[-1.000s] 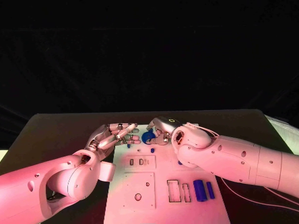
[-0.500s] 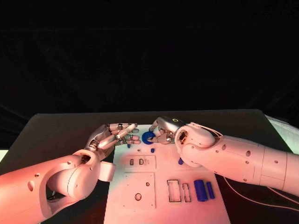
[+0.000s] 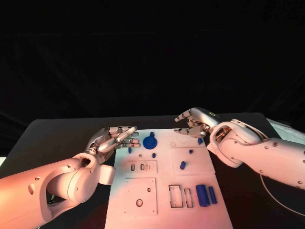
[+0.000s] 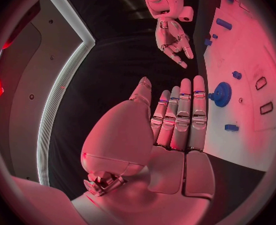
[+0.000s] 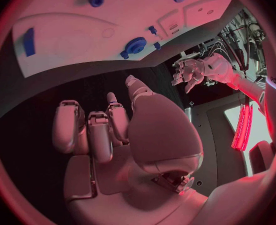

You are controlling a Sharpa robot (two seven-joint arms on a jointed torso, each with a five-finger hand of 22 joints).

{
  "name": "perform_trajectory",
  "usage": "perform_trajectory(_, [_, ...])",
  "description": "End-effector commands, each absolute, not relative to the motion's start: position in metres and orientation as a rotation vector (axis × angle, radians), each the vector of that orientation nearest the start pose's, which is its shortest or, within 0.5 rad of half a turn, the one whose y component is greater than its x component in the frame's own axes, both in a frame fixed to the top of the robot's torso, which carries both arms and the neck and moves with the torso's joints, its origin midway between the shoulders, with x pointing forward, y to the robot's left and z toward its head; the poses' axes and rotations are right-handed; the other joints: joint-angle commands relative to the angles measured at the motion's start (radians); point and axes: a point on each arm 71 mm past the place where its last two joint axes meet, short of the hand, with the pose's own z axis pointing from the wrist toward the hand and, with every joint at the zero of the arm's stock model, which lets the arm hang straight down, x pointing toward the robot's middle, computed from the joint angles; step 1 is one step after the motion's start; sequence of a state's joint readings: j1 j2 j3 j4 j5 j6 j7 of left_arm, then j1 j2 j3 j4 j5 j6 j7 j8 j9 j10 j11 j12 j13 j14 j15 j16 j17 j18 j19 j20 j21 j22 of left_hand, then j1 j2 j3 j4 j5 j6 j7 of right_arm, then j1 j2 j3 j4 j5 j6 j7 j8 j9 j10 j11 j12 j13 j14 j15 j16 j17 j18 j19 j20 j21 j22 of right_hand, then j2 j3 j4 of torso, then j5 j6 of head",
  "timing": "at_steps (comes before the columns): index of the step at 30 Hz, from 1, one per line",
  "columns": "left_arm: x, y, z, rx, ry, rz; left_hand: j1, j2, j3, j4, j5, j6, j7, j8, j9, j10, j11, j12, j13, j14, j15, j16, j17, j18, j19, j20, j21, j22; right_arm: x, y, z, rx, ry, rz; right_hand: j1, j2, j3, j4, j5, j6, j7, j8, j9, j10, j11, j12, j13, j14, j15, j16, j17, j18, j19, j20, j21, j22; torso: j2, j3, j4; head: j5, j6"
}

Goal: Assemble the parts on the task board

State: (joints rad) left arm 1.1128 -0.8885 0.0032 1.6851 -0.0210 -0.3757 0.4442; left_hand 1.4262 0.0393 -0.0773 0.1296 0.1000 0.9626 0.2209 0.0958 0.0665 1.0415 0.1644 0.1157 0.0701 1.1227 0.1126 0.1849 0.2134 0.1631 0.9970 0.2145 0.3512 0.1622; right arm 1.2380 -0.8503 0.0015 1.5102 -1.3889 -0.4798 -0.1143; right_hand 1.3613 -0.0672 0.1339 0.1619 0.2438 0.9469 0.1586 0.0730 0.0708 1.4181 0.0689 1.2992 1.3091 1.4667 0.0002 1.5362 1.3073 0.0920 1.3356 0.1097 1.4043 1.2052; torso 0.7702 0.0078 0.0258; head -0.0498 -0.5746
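The white task board (image 3: pixel 194 176) lies in the middle of the table. A blue gear (image 3: pixel 150 141) sits on its far left part, seen too in the left wrist view (image 4: pixel 222 94) and the right wrist view (image 5: pixel 135 46). My left hand (image 3: pixel 115 138) hovers just left of the gear at the board's edge, fingers straight and side by side (image 4: pixel 177 117), holding nothing. My right hand (image 3: pixel 194 123) is over the board's far right corner, fingers loosely bent and apart (image 5: pixel 97 130), holding nothing. Small blue pegs (image 3: pixel 183 165) lie mid-board. Two blue cylinders (image 3: pixel 206 194) lie at the near right.
Rectangular slots (image 3: pixel 177 195) and smaller slots (image 3: pixel 143 166) are cut into the board's near half. A short blue piece (image 3: pixel 132 149) lies near my left hand's fingertips. Black table (image 3: pixel 56 133) surrounds the board on both sides.
My right hand has left the blue gear and drawn back to the right, to the board's far corner. The gear now rests alone on the board. My left hand has barely moved.
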Motion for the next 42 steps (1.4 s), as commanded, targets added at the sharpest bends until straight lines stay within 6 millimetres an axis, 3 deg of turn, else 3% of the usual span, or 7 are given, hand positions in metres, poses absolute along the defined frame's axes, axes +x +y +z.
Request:
perform_trajectory(1, [0.451,0.187,-0.185,-1.118,1.406,-1.647,0.007,0.005,-0.001,-0.006,0.001,-0.002,0.005,-0.006,-0.001,-0.003,0.004,-0.005,-0.002,-0.003,0.002,-0.005,0.001,0.017,-0.004,0.003,-0.005,-0.001,0.498,-0.226,-0.138,0.003,1.466,0.804,0.016,0.0,0.002,-0.014,-0.006,0.012,-0.001,-0.001,0.001,0.006,0.0,0.003,0.031,0.09,-0.003,0.008,0.2,-0.016,0.009,-0.003,0.006,0.006,-0.011,0.004,-0.0168,0.002,0.0])
perform_trajectory(4, [0.452,0.187,-0.186,-1.119,1.406,-1.646,0.007,0.005,-0.001,-0.006,0.001,-0.002,0.005,-0.006,-0.001,-0.003,0.004,-0.005,-0.002,-0.003,0.002,-0.005,0.001,0.017,-0.004,0.003,-0.005,-0.001,0.497,-0.244,-0.138,-0.002,1.473,0.813,0.032,-0.001,0.005,-0.029,-0.021,0.018,-0.001,-0.002,0.0,0.008,-0.001,0.005,0.033,0.091,-0.004,0.009,0.203,-0.017,0.011,-0.004,0.008,0.011,-0.013,0.0078,-0.0201,-0.006,0.0])
perform_trajectory(8, [0.453,0.187,-0.188,-1.12,1.408,-1.645,0.008,0.006,-0.001,-0.007,0.001,-0.002,0.005,-0.006,-0.001,-0.003,0.004,-0.006,-0.002,-0.003,0.002,-0.006,0.002,0.017,-0.004,0.003,-0.005,-0.001,0.497,-0.263,-0.142,-0.017,1.486,0.79,0.045,-0.006,0.006,-0.043,-0.025,0.019,-0.001,-0.004,-0.001,0.004,-0.001,-0.002,0.029,0.09,-0.004,0.008,0.199,-0.016,0.008,-0.004,0.006,0.007,-0.018,0.0105,-0.0245,0.0,-0.003])
perform_trajectory(14, [0.454,0.186,-0.189,-1.122,1.412,-1.646,0.009,0.007,0.0,-0.008,0.001,-0.002,0.005,-0.006,-0.001,-0.003,0.004,-0.006,-0.002,-0.003,0.002,-0.007,0.002,0.017,-0.004,0.003,-0.005,-0.001,0.502,-0.283,-0.154,-0.024,1.524,0.734,0.049,-0.014,0.001,-0.051,-0.03,0.013,0.0,-0.008,-0.002,0.0,0.0,-0.01,0.023,0.089,-0.003,0.006,0.196,-0.015,0.005,-0.004,0.004,0.004,-0.019,0.0148,-0.0249,-0.004,-0.008])
perform_trajectory(22, [0.455,0.187,-0.191,-1.126,1.413,-1.642,0.009,0.007,0.0,-0.008,0.001,-0.002,0.005,-0.006,-0.001,-0.003,0.004,-0.006,-0.002,-0.003,0.002,-0.007,0.002,0.017,-0.004,0.003,-0.005,-0.001,0.508,-0.297,-0.171,-0.023,1.58,0.684,0.046,-0.023,-0.008,-0.055,-0.037,0.001,0.002,-0.011,-0.004,-0.004,0.002,-0.016,0.019,0.088,-0.002,0.004,0.193,-0.014,0.001,-0.003,0.001,-0.002,-0.018,0.0137,-0.0253,-0.006,-0.012])
perform_trajectory(42, [0.456,0.187,-0.192,-1.127,1.414,-1.641,0.01,0.008,0.001,-0.01,0.001,-0.003,0.005,-0.007,-0.001,-0.003,0.005,-0.007,-0.002,-0.003,0.002,-0.008,0.003,0.017,-0.004,0.003,-0.006,-0.002,0.518,-0.298,-0.191,-0.032,1.663,0.63,0.062,-0.014,-0.005,-0.068,-0.044,0.0,0.002,-0.007,-0.003,-0.005,0.002,-0.018,0.019,0.088,-0.001,0.004,0.193,-0.013,-0.003,-0.002,-0.002,-0.006,-0.02,0.0122,-0.023,-0.008,-0.021])
